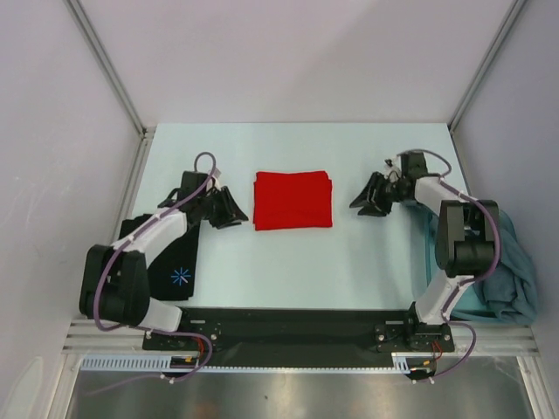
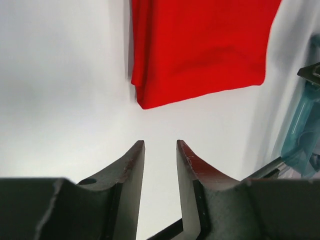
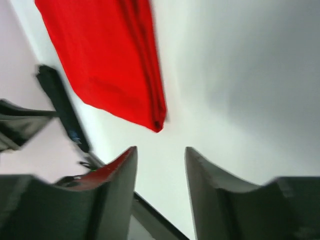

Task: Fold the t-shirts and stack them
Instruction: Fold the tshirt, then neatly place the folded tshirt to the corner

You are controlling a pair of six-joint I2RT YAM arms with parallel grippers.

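A folded bright red t-shirt (image 1: 293, 200) lies flat in the middle of the white table; it also fills the top of the left wrist view (image 2: 200, 47) and the right wrist view (image 3: 105, 60). My left gripper (image 1: 234, 209) hovers just left of it, open and empty (image 2: 160, 143). My right gripper (image 1: 365, 197) stands a short way right of it, open and empty (image 3: 160, 149). A black t-shirt (image 1: 175, 266) with a blue-white starburst print lies under the left arm. Teal-grey t-shirts (image 1: 507, 271) are heaped at the right edge.
Metal frame posts (image 1: 142, 133) and white walls close in the table on the left, back and right. A dark base rail (image 1: 288, 325) runs along the near edge between the two arm bases.
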